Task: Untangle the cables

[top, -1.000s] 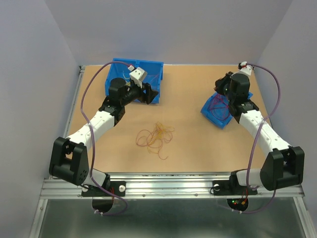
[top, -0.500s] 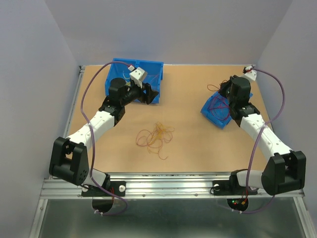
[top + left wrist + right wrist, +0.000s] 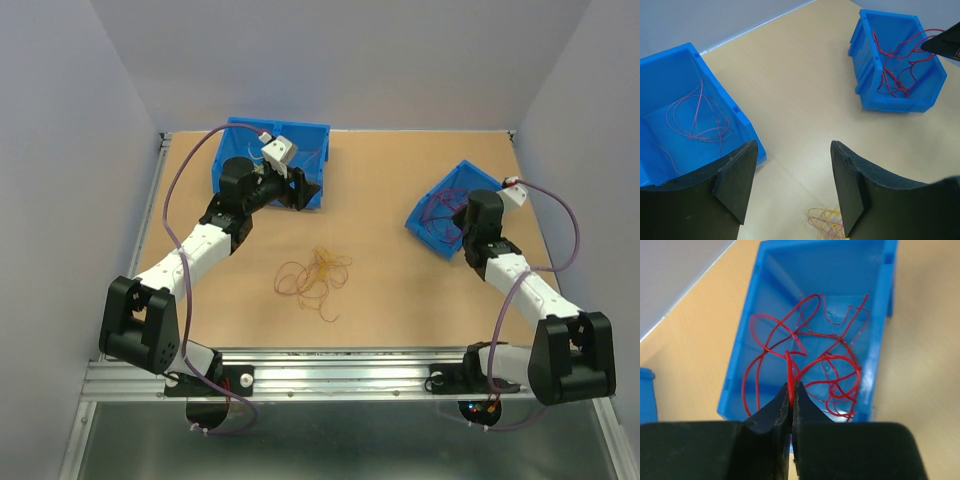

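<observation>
A loose tangle of thin yellow, orange and pink cables (image 3: 313,276) lies mid-table; its edge shows in the left wrist view (image 3: 826,221). Red cables (image 3: 810,360) lie coiled in the right blue bin (image 3: 455,178). My right gripper (image 3: 791,388) is shut on one red cable just above that bin's near wall; in the top view it (image 3: 464,232) sits at the bin's near side. Pink-red cables (image 3: 697,122) lie in the left blue bin (image 3: 312,140). My left gripper (image 3: 792,165) is open and empty, hovering by that bin's front right corner (image 3: 297,190).
The table has a raised metal rail along its left edge (image 3: 152,200) and an aluminium frame at the front (image 3: 340,375). Grey walls close in on three sides. The right bin also shows in the left wrist view (image 3: 862,60), lying at an angle.
My right arm has drawn back from the far side of the right bin toward its near side, lower over the bin. The left arm and the table tangle have not moved.
</observation>
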{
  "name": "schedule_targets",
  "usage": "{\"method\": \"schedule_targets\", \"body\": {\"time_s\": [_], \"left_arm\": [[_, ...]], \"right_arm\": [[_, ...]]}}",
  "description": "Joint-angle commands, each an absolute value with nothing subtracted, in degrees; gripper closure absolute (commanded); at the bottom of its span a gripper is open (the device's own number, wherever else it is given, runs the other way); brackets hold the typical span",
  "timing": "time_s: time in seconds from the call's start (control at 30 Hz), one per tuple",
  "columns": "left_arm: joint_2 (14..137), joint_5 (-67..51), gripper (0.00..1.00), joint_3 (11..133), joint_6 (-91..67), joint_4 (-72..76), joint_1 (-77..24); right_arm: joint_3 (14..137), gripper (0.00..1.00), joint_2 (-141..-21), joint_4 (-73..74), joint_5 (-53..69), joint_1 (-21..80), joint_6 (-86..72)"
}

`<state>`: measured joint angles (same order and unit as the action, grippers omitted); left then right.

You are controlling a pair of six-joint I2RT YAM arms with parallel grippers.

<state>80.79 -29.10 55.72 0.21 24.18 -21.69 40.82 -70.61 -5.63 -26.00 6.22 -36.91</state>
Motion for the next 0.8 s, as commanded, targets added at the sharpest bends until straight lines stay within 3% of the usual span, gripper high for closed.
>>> {"method": "schedule_targets", "body": {"time_s": [0.0, 0.17, 0.23, 0.33, 0.4, 0.63, 0.77], "left_arm": [[79.72, -30.06, 0.3, 55.99, 1.06, 26.72, -21.88], [79.89, -30.06, 0.3, 56.08, 1.06, 26.54, -21.88], [79.8, -30.15, 0.3, 55.99, 1.23, 26.54, -21.8], [79.89, -30.23, 0.3, 56.07, 1.32, 26.54, -21.8], [80.07, -30.15, 0.3, 56.07, 1.49, 26.54, -21.88], [79.72, -30.67, 0.29, 56.42, 3.16, 25.23, -21.88], [80.77, -33.39, 0.29, 61.08, 6.05, 17.16, -22.06]], "right_arm": [[37.88, 0.99, -67.06, -10.37, -30.32, 5.8, -38.59], [39.37, 0.98, -69.34, -10.28, -28.92, 5.71, -38.15], [40.25, 0.89, -70.22, -10.28, -28.48, 5.71, -37.88], [41.74, 0.54, -71.54, -10.2, -26.99, 5.71, -36.83], [42.8, 0.46, -71.63, -10.02, -25.67, 5.71, -36.04], [43.95, 0.28, -65.4, -5.55, -19.0, 6.15, -32.8], [41.75, 0.28, -60.92, -3.43, -9.88, 10.01, -29.54]]}}
